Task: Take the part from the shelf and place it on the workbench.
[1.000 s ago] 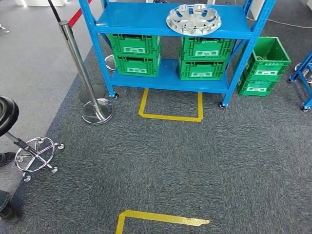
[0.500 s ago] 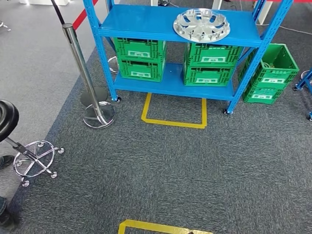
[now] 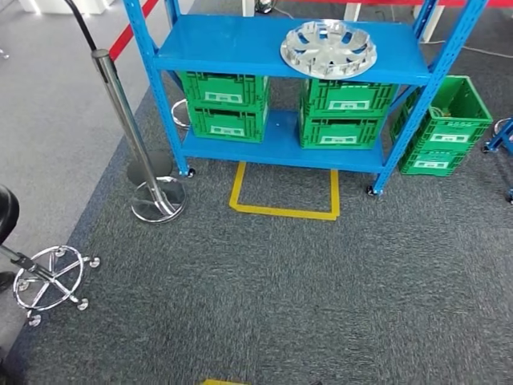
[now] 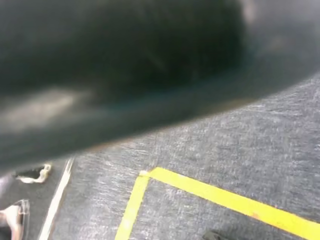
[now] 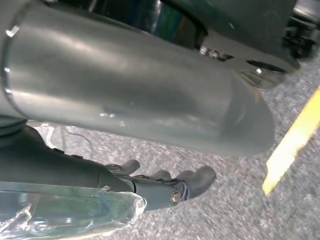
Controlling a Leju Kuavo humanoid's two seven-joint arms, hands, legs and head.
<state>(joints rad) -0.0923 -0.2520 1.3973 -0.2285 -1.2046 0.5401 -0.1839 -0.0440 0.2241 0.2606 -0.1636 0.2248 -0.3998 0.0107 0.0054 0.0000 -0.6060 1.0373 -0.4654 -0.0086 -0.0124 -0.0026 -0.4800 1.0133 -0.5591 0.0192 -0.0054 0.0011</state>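
The part, a round silver wheel cover (image 3: 329,48), lies flat on the top board of the blue shelf (image 3: 242,36), towards its right side, across a stretch of grey carpet from me. My right hand (image 5: 170,185) hangs low over the carpet, its dark fingers loosely stretched out with nothing in them. Of my left arm only a broad dark blur shows, and its fingers are hidden.
Green crates (image 3: 225,104) (image 3: 344,112) fill the lower shelf, and another green crate (image 3: 447,124) stands on the floor to its right. A chrome barrier post (image 3: 130,128) and a stool base (image 3: 48,277) stand at the left. A yellow tape square (image 3: 284,210) marks the floor before the shelf.
The whole view has shifted: the camera has moved towards the shelf, which now stands nearer, and the near yellow floor mark has slid out at the bottom edge. The wheel cover has not moved.
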